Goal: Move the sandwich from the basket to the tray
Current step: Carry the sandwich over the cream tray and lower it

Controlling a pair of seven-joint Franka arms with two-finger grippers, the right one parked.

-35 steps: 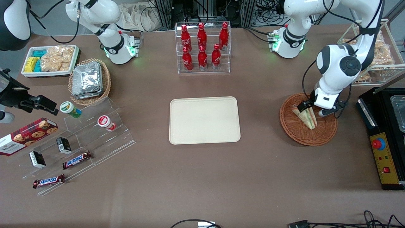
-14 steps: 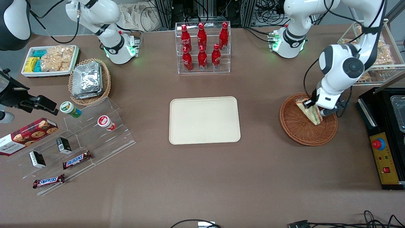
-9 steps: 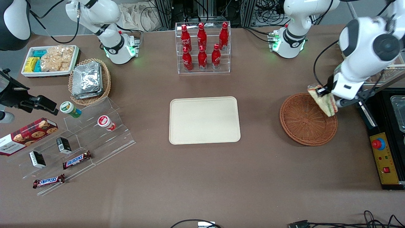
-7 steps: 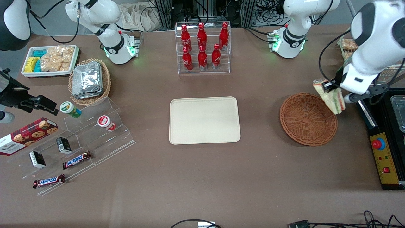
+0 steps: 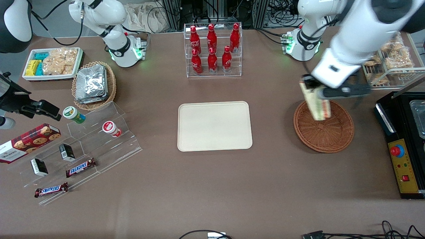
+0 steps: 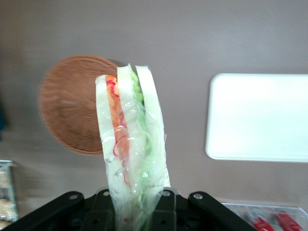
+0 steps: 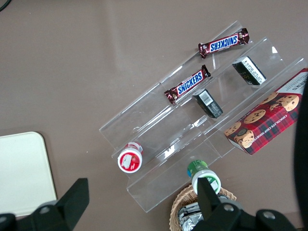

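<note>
One sandwich (image 5: 317, 105) in gripper (image 5: 313, 87), above basket (image 5: 335, 139).

A wide brown counter (image 5: 212, 186) fills the scene, evenly lit (no hard shadows). Along its farthest edge stand metal frame rails (image 5: 172, 13) and tangled black cables (image 5: 279, 10).

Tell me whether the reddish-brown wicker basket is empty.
Empty: basket shows bare weave; the end effector holds the wrapped sandwich above it.
</note>
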